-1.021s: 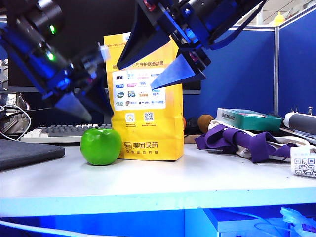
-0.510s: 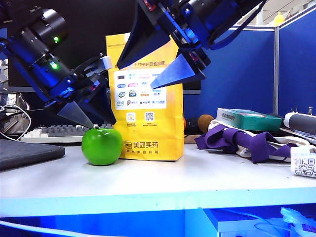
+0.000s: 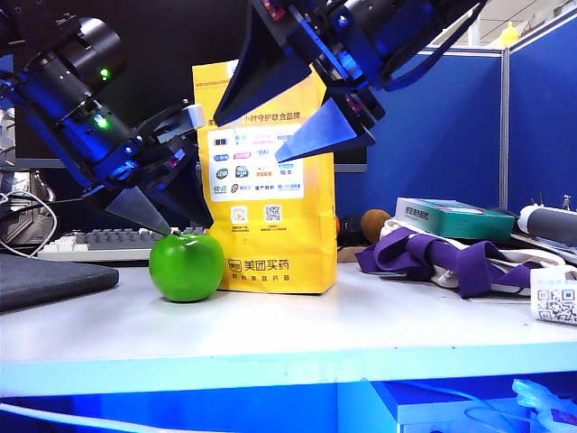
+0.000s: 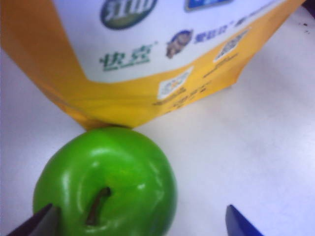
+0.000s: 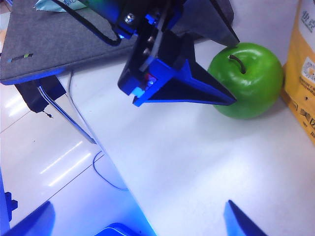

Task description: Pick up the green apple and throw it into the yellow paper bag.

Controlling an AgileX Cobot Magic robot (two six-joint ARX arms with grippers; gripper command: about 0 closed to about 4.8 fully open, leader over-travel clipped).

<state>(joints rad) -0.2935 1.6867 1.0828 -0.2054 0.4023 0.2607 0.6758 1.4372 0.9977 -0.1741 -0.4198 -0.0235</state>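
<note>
The green apple (image 3: 187, 266) sits on the white table, touching the front left corner of the upright yellow paper bag (image 3: 267, 180). My left gripper (image 3: 176, 219) hangs open just above the apple, pointing down at it. In the left wrist view the apple (image 4: 106, 182) lies between the fingertips (image 4: 40, 223), nearer one side, with the bag (image 4: 147, 73) behind it. My right gripper (image 3: 248, 135) is open, high in front of the bag's top. The right wrist view shows the right gripper (image 5: 135, 221) empty, and beyond it the apple (image 5: 248, 81), the bag (image 5: 305, 73) and the left gripper (image 5: 216, 73).
A keyboard (image 3: 113, 239) and a dark grey pad (image 3: 45, 280) lie at the left. To the right of the bag are a purple cloth (image 3: 451, 257), a teal box (image 3: 455, 216) and a QR card (image 3: 554, 302). The table's front edge (image 3: 270, 365) is close.
My left gripper has come down a little and closer over the apple, still open. The right gripper has not moved.
</note>
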